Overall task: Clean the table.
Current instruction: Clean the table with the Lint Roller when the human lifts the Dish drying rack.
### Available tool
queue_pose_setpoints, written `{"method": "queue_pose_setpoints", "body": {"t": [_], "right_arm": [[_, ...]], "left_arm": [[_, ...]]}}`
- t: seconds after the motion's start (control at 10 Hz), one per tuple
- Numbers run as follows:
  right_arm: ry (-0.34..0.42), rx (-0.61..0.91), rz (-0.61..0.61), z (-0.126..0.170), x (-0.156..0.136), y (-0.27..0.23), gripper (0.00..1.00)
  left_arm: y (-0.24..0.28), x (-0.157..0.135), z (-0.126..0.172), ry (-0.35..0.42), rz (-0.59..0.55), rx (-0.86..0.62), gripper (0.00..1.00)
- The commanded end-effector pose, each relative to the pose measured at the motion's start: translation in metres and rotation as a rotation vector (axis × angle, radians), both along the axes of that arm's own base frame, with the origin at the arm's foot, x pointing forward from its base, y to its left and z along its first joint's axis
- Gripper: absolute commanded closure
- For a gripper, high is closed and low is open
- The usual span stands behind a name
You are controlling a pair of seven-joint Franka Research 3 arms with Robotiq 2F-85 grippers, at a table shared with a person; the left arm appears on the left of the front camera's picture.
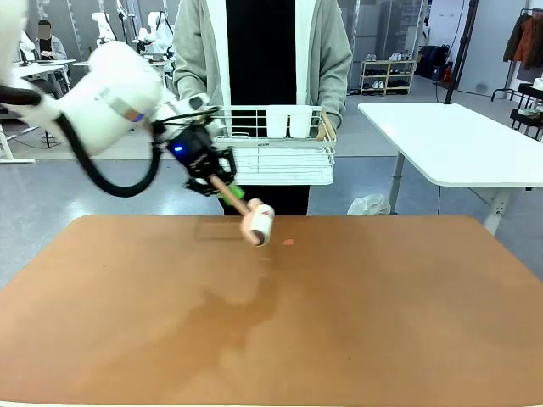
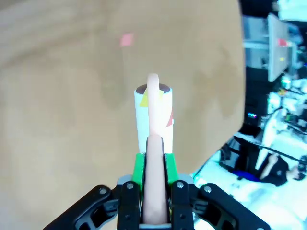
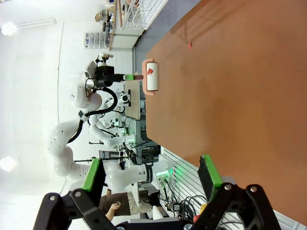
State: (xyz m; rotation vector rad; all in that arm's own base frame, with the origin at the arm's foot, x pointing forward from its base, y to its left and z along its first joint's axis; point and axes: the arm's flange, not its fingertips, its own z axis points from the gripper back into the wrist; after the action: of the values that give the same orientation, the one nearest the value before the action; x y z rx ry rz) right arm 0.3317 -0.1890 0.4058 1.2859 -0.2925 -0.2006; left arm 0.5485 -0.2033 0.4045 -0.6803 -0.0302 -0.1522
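My left gripper [image 1: 222, 188] is shut on the peach handle of a lint roller [image 1: 259, 223], whose white roll tilts down over the far middle of the reddish-brown table [image 1: 339, 322]. In the left wrist view the green pads [image 2: 139, 167] clamp the handle, and the roller [image 2: 153, 112] points away over the table [image 2: 57, 96]. A small pink scrap [image 1: 288, 242] lies on the table just right of the roll and appears again in the left wrist view [image 2: 126, 39]. My right gripper [image 3: 151, 172] is open and holds nothing, high above the table [image 3: 240, 96], looking at the roller [image 3: 152, 76] far off.
A person stands at the far side holding a white wire rack [image 1: 280, 161] with two white cups [image 1: 288, 123] in it, close behind the left gripper. A white-topped table [image 1: 458, 144] stands at the back right. The near half of the brown top is bare.
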Motion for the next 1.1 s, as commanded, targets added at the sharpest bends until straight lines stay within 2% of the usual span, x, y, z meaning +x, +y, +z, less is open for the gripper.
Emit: {"method": "queue_pose_setpoints", "body": {"t": [0.0,0.3,0.4,1.0], "right_arm": [[-0.024,0.008,0.002,0.001,-0.001,0.001,0.0],[-0.024,0.008,0.002,0.001,-0.001,0.001,0.0],[-0.024,0.008,0.002,0.001,-0.001,0.001,0.0],[-0.024,0.008,0.002,0.001,-0.001,0.001,0.0]], "left_arm": [[0.039,-0.029,0.008,-0.025,-0.014,0.044,0.79],[0.04,-0.014,-0.003,-0.027,0.004,0.032,0.79],[0.055,-0.019,-0.002,-0.009,0.024,0.051,0.79],[0.054,-0.018,-0.004,-0.007,0.025,0.051,0.79]]}}
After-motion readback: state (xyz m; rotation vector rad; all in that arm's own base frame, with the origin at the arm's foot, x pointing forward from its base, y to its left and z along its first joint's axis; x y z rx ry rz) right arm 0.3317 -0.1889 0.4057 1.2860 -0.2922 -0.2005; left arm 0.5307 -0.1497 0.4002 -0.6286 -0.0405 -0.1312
